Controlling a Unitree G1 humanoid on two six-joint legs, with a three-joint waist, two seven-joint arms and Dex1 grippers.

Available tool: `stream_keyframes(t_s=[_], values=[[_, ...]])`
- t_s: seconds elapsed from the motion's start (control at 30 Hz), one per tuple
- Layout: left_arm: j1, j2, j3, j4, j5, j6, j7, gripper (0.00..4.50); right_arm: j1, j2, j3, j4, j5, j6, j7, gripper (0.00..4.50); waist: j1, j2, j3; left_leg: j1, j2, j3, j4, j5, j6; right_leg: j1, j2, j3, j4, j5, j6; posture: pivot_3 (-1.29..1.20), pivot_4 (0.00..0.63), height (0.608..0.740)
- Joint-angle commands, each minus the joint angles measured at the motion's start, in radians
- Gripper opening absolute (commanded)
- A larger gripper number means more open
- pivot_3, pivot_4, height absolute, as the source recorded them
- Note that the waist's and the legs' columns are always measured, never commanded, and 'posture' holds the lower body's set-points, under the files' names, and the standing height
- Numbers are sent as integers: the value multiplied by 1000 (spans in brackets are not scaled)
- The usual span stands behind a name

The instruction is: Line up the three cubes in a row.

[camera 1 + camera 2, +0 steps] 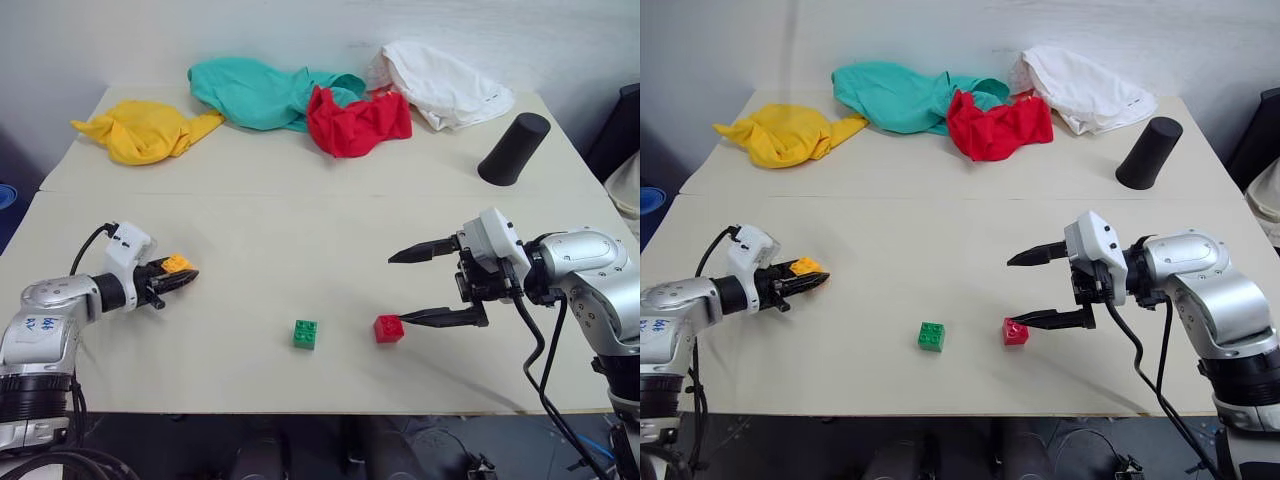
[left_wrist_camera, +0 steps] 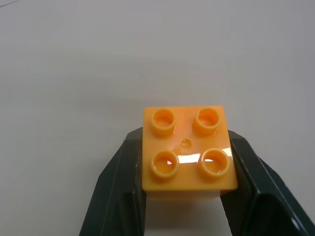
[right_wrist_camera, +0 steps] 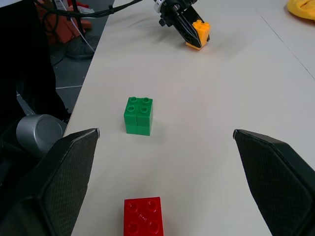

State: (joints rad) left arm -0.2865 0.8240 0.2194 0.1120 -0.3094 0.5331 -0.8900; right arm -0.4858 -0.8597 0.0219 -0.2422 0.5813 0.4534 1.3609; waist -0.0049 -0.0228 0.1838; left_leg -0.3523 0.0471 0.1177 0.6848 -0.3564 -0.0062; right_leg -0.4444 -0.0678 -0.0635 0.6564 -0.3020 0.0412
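Gripping orange-yellow brick [image 2: 187,150] at table's [image 1: 300,200] 9 o'clock: L gripper [image 1: 178,274], clamped. R gripper [image 1: 425,285] spread wide, red brick [image 1: 389,328] beside lower finger; green brick [image 1: 306,334] at 6.

Bricks showing as orange-yellow [image 2: 187,150], green [image 1: 306,334] & red [image 1: 389,328], all plain w/ studs. Cloths lying yellow [image 1: 145,130], teal [image 1: 260,92], red [image 1: 357,122], white [image 1: 440,82]. Cylinder [image 1: 513,148] looking black; desk [image 1: 300,240] pale beige.

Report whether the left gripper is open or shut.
Shut: the left gripper clamps the orange brick between both fingers.
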Motion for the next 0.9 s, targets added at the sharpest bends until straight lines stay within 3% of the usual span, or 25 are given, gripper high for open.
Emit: stream_keyframes(t_s=[0.03,0.17,0.33,0.63,0.87,0.9], values=[[38,65,-53,-124,-46,-95,-204,1543,-5,-20,-38,-28,21,-3,10,4500,0,0,0,0,0,0,0,0,0,0,0,0,0,0,0,0,150,740],[38,138,-167,-147,9,-232,-371,1543,23,-53,-50,-38,25,4,34,4500,2,0,0,0,0,0,0,0,0,0,0,0,-1,0,0,0,150,740],[-28,157,-305,-137,69,-388,-527,1543,104,-84,-98,-83,36,21,8,4500,4,0,0,0,0,0,0,0,0,0,1,0,-1,0,0,0,150,740],[-152,87,-388,-15,117,-466,-563,1543,261,-125,-181,-168,39,24,-26,4500,1,0,0,0,1,1,0,0,0,0,4,1,-1,0,0,0,150,740],[-159,67,-379,32,119,-506,-555,1543,284,-132,-198,-178,47,22,-45,4500,3,0,0,0,1,1,0,0,0,0,4,2,-1,0,0,0,150,740],[-158,64,-377,34,116,-505,-553,1893,284,-131,-197,-179,48,22,-46,4500,3,0,0,0,1,1,0,0,0,0,4,2,-1,0,0,0,150,740]])
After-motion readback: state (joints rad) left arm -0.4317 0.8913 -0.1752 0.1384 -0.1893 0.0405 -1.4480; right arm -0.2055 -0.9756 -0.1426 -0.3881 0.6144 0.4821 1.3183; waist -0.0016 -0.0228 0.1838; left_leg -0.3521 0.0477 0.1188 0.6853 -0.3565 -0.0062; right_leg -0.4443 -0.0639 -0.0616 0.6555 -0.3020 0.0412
